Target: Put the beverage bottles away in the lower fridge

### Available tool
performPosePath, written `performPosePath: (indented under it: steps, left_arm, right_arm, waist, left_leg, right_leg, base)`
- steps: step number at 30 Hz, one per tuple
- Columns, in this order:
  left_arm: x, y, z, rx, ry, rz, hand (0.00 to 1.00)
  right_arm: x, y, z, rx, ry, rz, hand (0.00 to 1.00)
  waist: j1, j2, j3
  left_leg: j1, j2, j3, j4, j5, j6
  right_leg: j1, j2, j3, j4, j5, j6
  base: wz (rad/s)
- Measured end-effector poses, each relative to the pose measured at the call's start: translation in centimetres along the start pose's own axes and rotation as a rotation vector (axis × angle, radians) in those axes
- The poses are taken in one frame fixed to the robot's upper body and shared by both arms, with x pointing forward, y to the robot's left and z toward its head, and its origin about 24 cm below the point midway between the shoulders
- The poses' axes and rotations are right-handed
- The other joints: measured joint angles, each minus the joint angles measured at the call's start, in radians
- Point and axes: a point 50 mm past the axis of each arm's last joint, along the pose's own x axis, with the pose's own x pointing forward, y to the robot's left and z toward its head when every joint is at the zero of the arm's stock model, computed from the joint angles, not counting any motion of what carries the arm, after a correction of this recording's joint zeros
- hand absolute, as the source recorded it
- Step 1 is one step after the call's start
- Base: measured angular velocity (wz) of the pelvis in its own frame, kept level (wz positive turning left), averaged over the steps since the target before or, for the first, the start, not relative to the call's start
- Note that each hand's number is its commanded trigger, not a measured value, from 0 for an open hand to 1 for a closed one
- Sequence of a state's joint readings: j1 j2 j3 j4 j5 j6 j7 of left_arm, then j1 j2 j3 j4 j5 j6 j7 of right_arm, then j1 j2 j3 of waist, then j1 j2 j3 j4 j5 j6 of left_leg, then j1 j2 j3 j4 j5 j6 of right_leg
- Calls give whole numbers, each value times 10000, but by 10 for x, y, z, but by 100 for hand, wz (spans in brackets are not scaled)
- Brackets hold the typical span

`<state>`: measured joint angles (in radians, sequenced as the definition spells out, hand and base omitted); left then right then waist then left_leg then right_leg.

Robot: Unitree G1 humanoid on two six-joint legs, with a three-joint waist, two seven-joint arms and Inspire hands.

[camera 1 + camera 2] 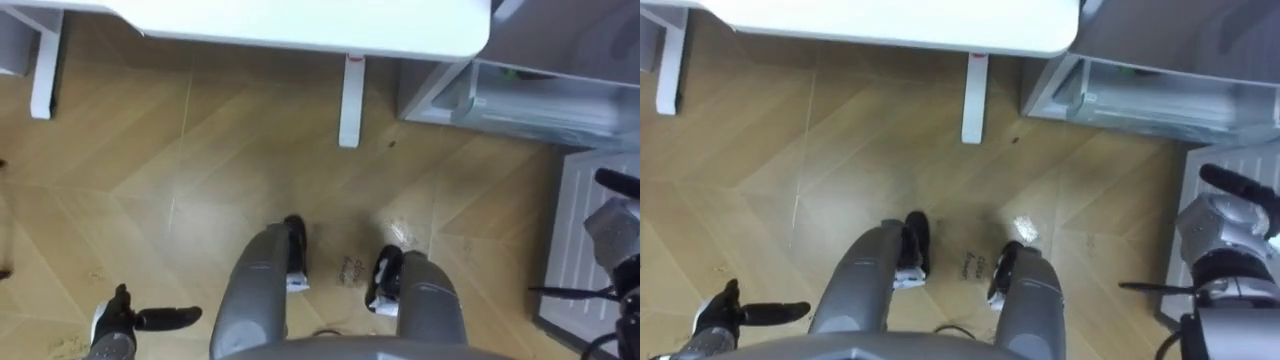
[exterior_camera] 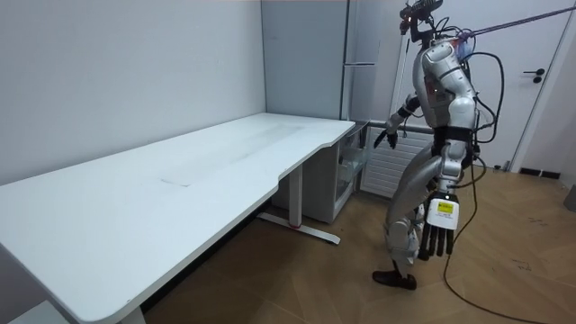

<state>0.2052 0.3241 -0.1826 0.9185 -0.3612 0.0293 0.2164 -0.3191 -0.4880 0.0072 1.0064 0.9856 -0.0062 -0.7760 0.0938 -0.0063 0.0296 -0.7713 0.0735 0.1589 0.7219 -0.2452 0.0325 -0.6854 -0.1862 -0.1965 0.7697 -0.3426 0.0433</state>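
**Left eye view.** The left hand [image 1: 110, 325] is lowest in frame, down at the robot's side above the herringbone wood floor [image 1: 200, 180]. Its fingers [image 1: 170, 318] are straight and apart from the thumb, with nothing in them; it looks idle, probably hung for balance.

The right hand [image 1: 615, 228] is at the right edge, raised beside a white ribbed panel [image 1: 575, 250]. Its fingers are loose and apart, one dark finger jutting out, and it holds no drink.

Ahead are the white desk [image 1: 300, 25] and its desk leg [image 1: 350, 100]. Just right of them the lower fridge compartment [image 1: 540, 100] stands open. There is a green speck inside (a drink? too small to tell). Beyond that I cannot tell where the drinks are.

**Room view.** The robot stands upright off the desk's corner, with the tall grey fridge [image 2: 360, 45] beyond it. The right hand is held out toward the open compartment. The left hangs with straight fingers. There is broad floor toward the room view's right. The tight spot is between the desk corner and the fridge.

**Right eye view.** The layout is the same: the desk leg and the compartment's edge bound the approach. My judgement is that with both hands empty, a drink has to be fetched before anything can be loaded.
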Motion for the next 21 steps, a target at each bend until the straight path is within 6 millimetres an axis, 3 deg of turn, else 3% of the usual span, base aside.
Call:
performPosePath:
  steps: [8,17,21]
  left_arm:
    - [0,-5,4,115,-149,-159,0]
    - [1,-7,8,216,-176,-335,0]
    - [1,-6,10,213,-257,-342,0]
  right_arm:
    - [-2,12,0,3095,2062,1200,0]
    - [-6,32,35,4492,1670,3335,0]
    - [-13,44,52,5219,1397,4250,0]
  waist:
    - [-29,43,40]
    - [-58,-32,78]
    - [-70,-54,72]
  left_leg:
    - [-1429,227,-149,2166,-662,-184]
    - [-3393,234,-96,4148,-1011,-199]
    - [-3943,410,-124,4894,-1240,-156]
  right_leg:
    - [-1451,-263,86,2578,-1269,-326]
    - [-3697,-648,561,5047,-1961,-545]
    - [-4197,-683,563,5669,-2123,-682]
  base:
    - [8]
    - [3]
    - [-6]
